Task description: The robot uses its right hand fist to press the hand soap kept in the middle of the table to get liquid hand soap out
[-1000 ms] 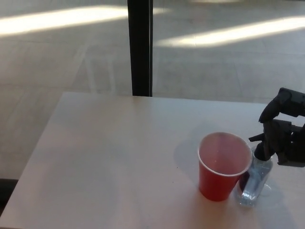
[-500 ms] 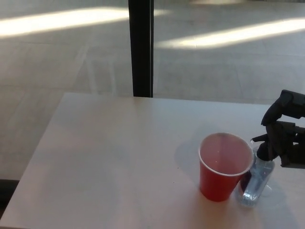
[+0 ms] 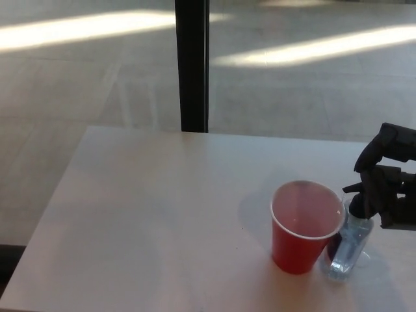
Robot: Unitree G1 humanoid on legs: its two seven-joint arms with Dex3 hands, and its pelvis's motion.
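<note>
At the near right of the pale, smooth surface stands a small clear plastic hand soap bottle with a black pump head, upright or nearly so, close to the right edge of the picture rather than at the middle of the surface. Touching it, or just beside it on its left, is a red plastic cup with a white rim, upright and open at the top; the cup hides the lower left part of the bottle. The inside of the cup looks pinkish, and whether it holds anything cannot be told.

Above the bottle, the robot's black right hand comes in from the right edge. Its thick fingers are curled in together like a fist and grip nothing. The underside of the hand sits at the pump head, where black meets black, so contact looks likely but the exact line cannot be made out.

Farther off, the surface is bare up to its far edge. Behind it a dark vertical post rises from a grey floor crossed by bright bands of sunlight.
</note>
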